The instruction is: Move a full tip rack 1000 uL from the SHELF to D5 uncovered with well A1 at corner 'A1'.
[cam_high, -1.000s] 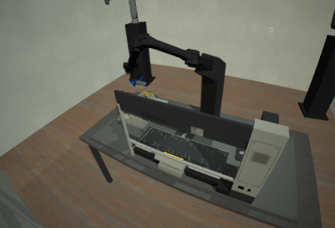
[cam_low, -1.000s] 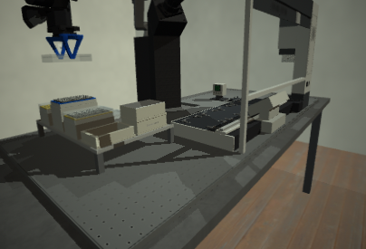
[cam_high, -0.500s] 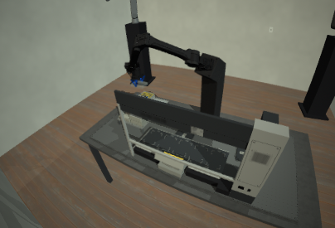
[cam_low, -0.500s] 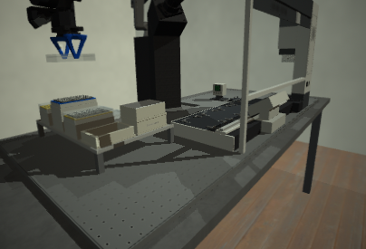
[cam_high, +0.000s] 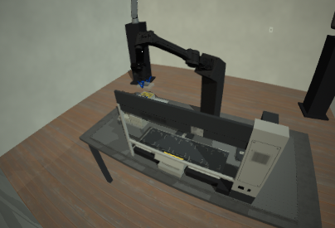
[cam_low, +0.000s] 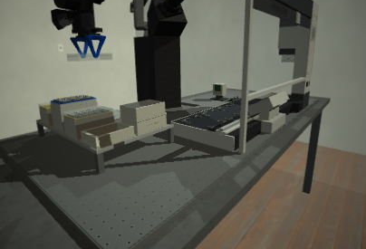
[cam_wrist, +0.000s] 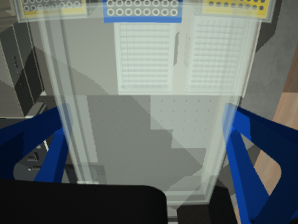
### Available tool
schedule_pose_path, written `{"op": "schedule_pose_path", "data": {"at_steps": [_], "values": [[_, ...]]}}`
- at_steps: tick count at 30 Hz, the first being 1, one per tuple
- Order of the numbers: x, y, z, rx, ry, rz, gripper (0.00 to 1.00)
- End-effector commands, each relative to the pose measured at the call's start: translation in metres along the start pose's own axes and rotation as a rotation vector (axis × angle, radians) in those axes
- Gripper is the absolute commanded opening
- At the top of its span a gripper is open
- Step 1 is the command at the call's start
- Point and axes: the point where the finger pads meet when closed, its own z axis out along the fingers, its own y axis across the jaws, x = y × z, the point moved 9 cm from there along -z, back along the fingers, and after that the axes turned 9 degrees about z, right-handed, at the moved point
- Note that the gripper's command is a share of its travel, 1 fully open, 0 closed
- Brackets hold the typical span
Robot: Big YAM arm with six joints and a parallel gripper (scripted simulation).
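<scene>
My gripper (cam_high: 143,84) (cam_low: 89,55) (cam_wrist: 147,112) is shut on a clear cover (cam_low: 107,57) (cam_wrist: 71,150). The cover hangs level, high above the shelf (cam_low: 152,131). A taller blue-topped rack (cam_low: 72,106) has tips showing and no cover. A yellow-topped rack (cam_low: 88,123) (cam_wrist: 52,7) beside it has a clear cover. Another yellow-topped rack (cam_low: 45,114) (cam_wrist: 237,7) is on its other side; a clear rim shows around it. The size labels are not readable. The dark deck (cam_high: 182,145) (cam_low: 204,115) shows its brackets; no rack is visible on it.
Two pale sealed blocks (cam_low: 144,115) are stacked on the shelf, near an open tan tray (cam_low: 108,137). Two white ribbed plates show through the held cover in the wrist view. A tall frame (cam_low: 246,69) stands over the deck. A small green-screened device (cam_low: 221,89) stands behind it.
</scene>
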Motion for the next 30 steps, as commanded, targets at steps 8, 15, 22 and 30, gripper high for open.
{"op": "schedule_pose_path", "data": {"at_steps": [8,15,22,30], "values": [[0.038,0.008,-0.001,-0.014,-0.012,-0.017,0.0],[0.073,0.001,-0.001,-0.014,-0.011,-0.016,0.0],[0.097,-0.004,0.0,-0.013,-0.01,-0.015,0.0],[0.137,-0.012,0.0,-0.013,-0.009,-0.013,0.0]]}}
